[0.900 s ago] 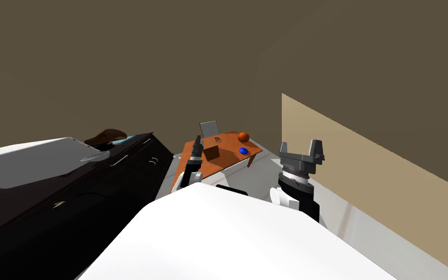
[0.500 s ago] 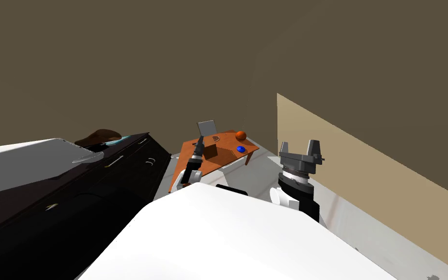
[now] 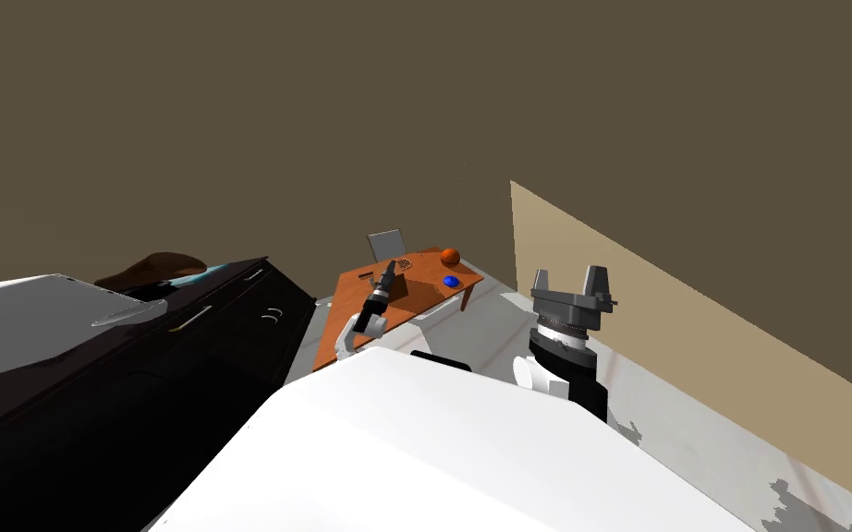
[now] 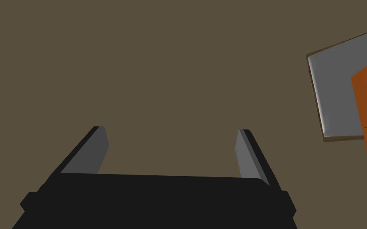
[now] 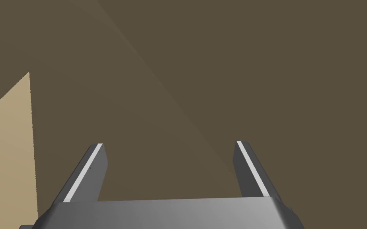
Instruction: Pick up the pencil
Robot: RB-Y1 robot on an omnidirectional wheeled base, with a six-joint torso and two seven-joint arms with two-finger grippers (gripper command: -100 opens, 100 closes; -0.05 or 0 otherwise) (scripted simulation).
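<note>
As we look down from the head, an orange-brown table (image 3: 467,275) stands far ahead, a little left of middle. An orange ball (image 3: 450,256) sits near its far right corner, and a small blue thing (image 3: 451,281) lies just nearer than the ball. A brown box (image 3: 401,287) rests mid-table, with a dark round coil (image 3: 404,264) just beyond it. The pencil (image 3: 365,275) seems to be the thin dark sliver lying flat on the left part of the table, left of the box. It is too small for us to make out more.

A grey panel (image 3: 385,244) stands upright at the table's far edge. Our left gripper (image 3: 388,269) overlaps the table in our view, beside the box and just right of the pencil, and we cannot tell its height relative to the top, or whether it is over it yet. Its fingers (image 4: 95,151) stand wide apart with nothing between them.

Our right gripper (image 3: 570,277) is raised on the right, well apart from the table, and it is also spread wide and empty. A dark chest of drawers (image 3: 230,323) runs along the near left.
</note>
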